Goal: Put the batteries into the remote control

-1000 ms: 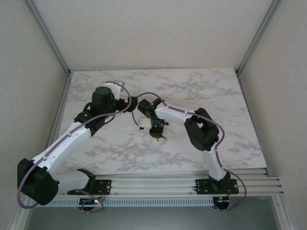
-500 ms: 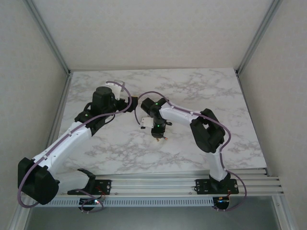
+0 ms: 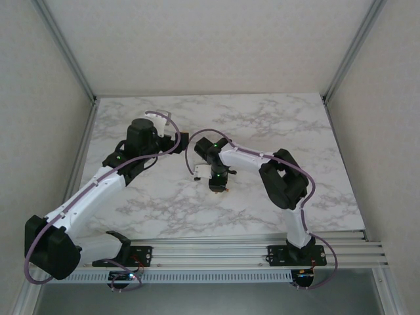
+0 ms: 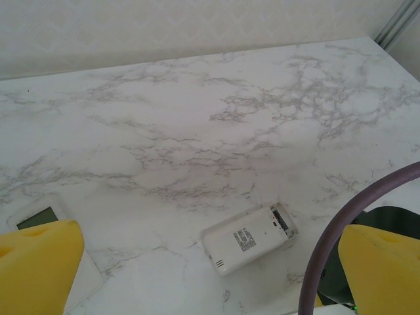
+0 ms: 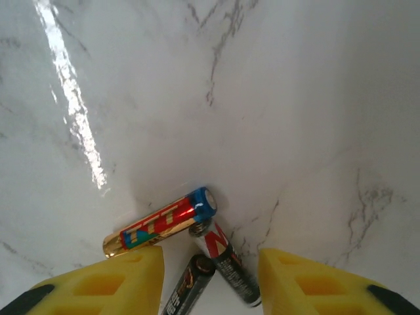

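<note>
The white remote (image 4: 249, 237) lies face down on the marble, its battery bay (image 4: 283, 220) uncovered at one end; from above the remote (image 3: 195, 169) sits between the two arms. Three batteries lie touching in a loose fan: a red, gold and blue one (image 5: 161, 223), a black one with a red mark (image 5: 228, 260) and a second black one (image 5: 189, 287). My right gripper (image 5: 210, 289) is open just above them, a yellow finger (image 5: 105, 285) on each side. My left gripper (image 4: 210, 289) is open above the table, short of the remote, holding nothing.
A second white device with a small screen (image 4: 38, 216) lies beside my left gripper's left finger (image 4: 33, 272). A purple cable (image 4: 341, 230) arcs past the right finger. The marble table (image 3: 275, 125) is bordered by walls and metal frame posts.
The right arm's elbow has swung to the right and its wrist has settled slightly closer over the batteries. The left arm and the remote have not moved.
</note>
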Robot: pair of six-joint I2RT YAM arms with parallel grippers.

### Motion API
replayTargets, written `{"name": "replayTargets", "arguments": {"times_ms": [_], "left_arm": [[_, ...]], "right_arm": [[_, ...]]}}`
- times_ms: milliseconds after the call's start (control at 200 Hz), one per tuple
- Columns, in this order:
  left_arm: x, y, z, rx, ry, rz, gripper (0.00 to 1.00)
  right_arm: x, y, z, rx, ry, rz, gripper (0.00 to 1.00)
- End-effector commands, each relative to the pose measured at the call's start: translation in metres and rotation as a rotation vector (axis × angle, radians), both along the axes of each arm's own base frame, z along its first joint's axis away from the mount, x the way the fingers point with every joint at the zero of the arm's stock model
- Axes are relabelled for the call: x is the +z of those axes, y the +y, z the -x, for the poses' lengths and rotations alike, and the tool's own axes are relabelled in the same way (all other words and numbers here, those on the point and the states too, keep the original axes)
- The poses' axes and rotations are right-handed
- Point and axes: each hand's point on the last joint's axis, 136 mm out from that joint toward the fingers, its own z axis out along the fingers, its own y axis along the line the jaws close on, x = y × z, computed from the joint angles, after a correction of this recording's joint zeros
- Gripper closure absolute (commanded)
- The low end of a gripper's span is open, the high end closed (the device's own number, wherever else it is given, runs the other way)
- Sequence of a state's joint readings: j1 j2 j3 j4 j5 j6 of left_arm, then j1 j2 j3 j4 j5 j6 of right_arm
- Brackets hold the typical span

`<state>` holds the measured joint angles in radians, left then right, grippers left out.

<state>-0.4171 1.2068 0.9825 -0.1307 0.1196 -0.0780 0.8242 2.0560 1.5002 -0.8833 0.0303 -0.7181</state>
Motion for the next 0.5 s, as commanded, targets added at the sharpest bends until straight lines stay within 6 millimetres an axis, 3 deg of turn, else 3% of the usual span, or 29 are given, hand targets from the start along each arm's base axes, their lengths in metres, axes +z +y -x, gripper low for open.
{"name": "replayTargets", "arguments": {"times_ms": [0, 245, 496], "left_arm": [[0.004, -0.002, -0.002, -0.005, -0.012, 0.014, 0.0], [0.004, -0.002, -0.002, -0.008, -0.013, 0.015, 0.0], [0.004, -0.002, -0.002, -0.008, -0.012, 0.016, 0.01]], "right_arm": [[-0.009, 0.001, -0.008, 0.017, -0.021, 0.006, 0.58], [-0.021, -0.003, -0.014, 0.031, -0.044, 0.035, 0.64], [-0.02, -0.004, -0.025, -0.002, -0.077, 0.02, 0.81]]}}
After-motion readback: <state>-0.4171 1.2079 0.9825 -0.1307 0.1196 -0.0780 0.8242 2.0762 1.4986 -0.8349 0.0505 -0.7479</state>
